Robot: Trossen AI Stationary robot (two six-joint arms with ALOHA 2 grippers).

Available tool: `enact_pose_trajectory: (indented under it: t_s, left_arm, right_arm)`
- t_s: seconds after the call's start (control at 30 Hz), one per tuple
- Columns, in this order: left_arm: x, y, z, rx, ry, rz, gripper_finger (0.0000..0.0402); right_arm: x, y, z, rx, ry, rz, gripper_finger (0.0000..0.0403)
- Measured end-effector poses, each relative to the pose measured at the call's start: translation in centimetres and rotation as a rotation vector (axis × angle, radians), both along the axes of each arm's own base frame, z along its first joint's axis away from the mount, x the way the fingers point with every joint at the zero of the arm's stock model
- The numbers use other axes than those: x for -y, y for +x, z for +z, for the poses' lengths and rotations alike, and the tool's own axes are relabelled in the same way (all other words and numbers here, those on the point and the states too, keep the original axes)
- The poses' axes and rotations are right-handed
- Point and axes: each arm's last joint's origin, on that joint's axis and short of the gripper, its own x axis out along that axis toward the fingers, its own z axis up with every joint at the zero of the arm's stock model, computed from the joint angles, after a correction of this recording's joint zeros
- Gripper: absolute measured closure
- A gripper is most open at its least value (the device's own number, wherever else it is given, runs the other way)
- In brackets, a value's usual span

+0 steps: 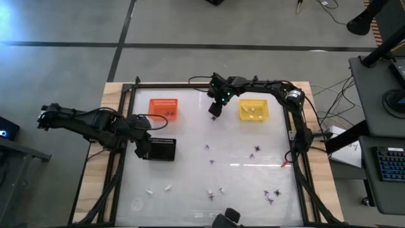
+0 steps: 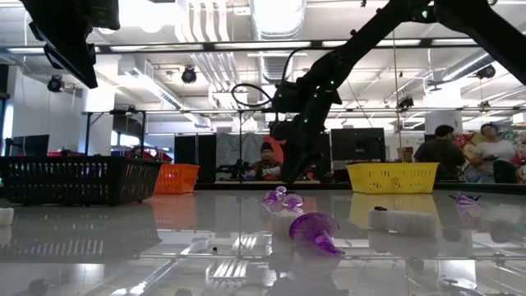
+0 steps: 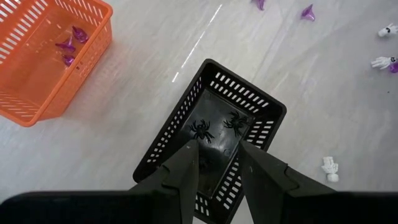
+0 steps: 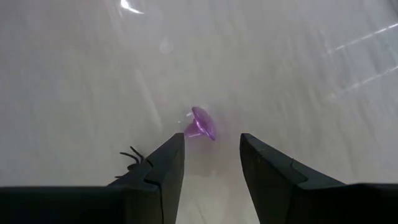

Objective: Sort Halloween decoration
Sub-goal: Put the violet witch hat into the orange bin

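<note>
My right gripper (image 4: 211,138) is open and points down at the table between the orange basket (image 1: 163,100) and the yellow basket (image 1: 242,111). A purple trinket (image 4: 200,123) lies on the table just ahead of its fingertips, untouched. A black spider (image 4: 134,157) lies beside one finger. My left gripper (image 3: 217,146) is open above the black basket (image 3: 273,109), which holds two black spiders (image 3: 201,130). More purple trinkets (image 1: 212,161) and whitish trinkets (image 1: 168,187) are scattered over the table's near half.
The orange basket (image 3: 93,50) holds purple trinkets (image 3: 68,45); the yellow basket (image 2: 392,177) holds whitish ones. A dark frame (image 1: 126,126) runs around the table. In the low view a purple trinket (image 2: 316,230) and a whitish trinket (image 2: 403,220) lie close. People sit in the room behind.
</note>
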Motion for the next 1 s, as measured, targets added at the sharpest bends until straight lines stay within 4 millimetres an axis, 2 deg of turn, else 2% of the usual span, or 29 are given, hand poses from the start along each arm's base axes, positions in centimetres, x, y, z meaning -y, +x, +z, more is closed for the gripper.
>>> enact_pose_trajectory:
  t_s: [0.53,1.0]
  left_arm:
    - [0.0,0.0,0.0,0.0,0.0,0.0,0.0306]
    - [0.0,0.0,0.0,0.0,-0.001,0.003,0.0306]
  right_arm:
    - [-0.3,0.2,0.0,0.005,0.037,-0.069,0.0261]
    - [-1.1,0.6,0.0,-0.003,0.036,-0.042,0.0261]
